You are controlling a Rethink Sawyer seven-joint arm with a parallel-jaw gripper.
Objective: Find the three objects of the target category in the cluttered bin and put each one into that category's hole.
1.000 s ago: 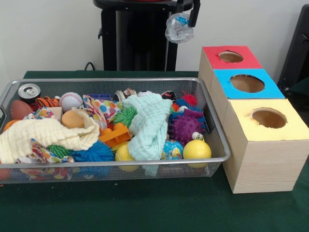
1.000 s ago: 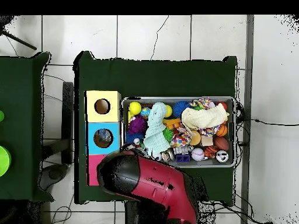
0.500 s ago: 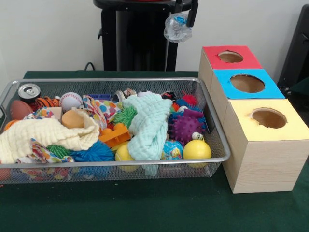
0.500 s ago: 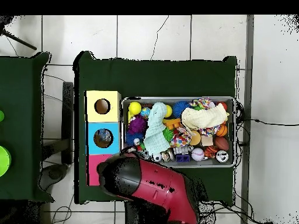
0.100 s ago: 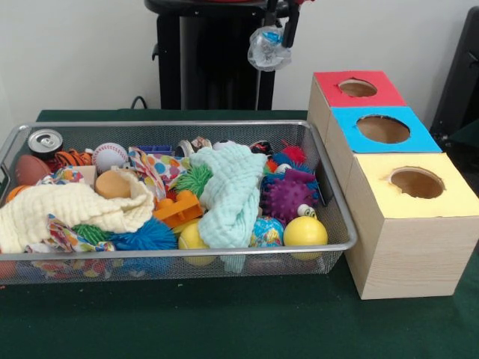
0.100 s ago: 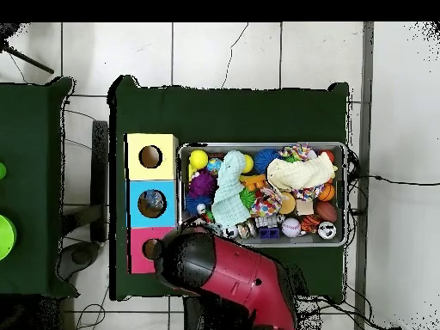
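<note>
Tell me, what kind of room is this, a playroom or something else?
Probably a robot test lab, not a playroom. A red robot arm reaches over a green-covered table, a wire bin is packed with toys, and a wooden sorting box has red, blue and yellow holes. Cables trail over the tiled floor.

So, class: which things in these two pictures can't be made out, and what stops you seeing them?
- End effector, front view: cut off by the top edge; it grips a crumpled clear plastic item that cannot be identified.
- End effector, overhead view: hidden under the red arm.
- Box holes: their insides are dark.
- Bin bottom layer: buried under the green cloth and cream cloth.
</note>
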